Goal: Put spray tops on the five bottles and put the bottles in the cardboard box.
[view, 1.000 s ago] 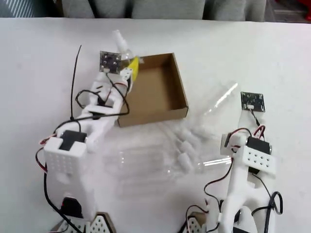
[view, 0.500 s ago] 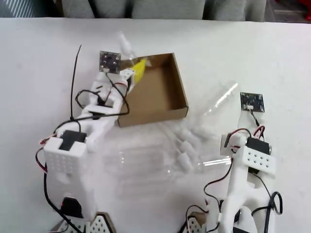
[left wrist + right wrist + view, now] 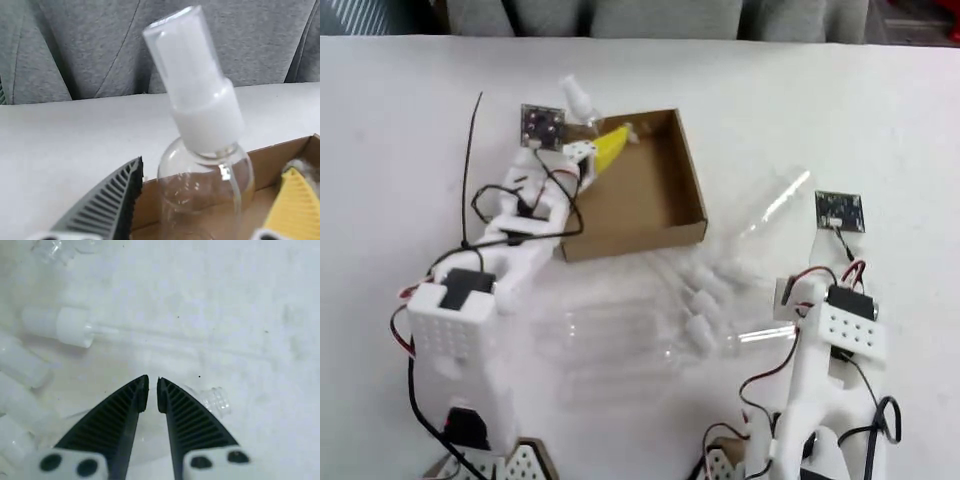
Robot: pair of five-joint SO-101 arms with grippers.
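A clear bottle (image 3: 205, 195) with a white spray top (image 3: 200, 100) stands upright at the back left corner of the cardboard box (image 3: 650, 195). My left gripper (image 3: 215, 170) is open around it. The grey finger (image 3: 107, 207) and the yellow finger (image 3: 292, 205) each show a small gap to the glass. In the high view the yellow finger (image 3: 610, 146) reaches over the box. My right gripper (image 3: 152, 390) is shut on nothing, low over the table beside a bare bottle neck (image 3: 215, 400) and a loose spray top (image 3: 70, 327).
Several clear bottles (image 3: 605, 335) and white spray tops (image 3: 705, 300) lie scattered on the white table in front of the box. Another bottle (image 3: 775, 205) lies to the right of the box. The right arm (image 3: 830, 335) stands at the front right.
The left gripper's yellow finger has swung out to the right over the box, and the bottle's top has shifted slightly right and toward the front. The right arm has kept still.
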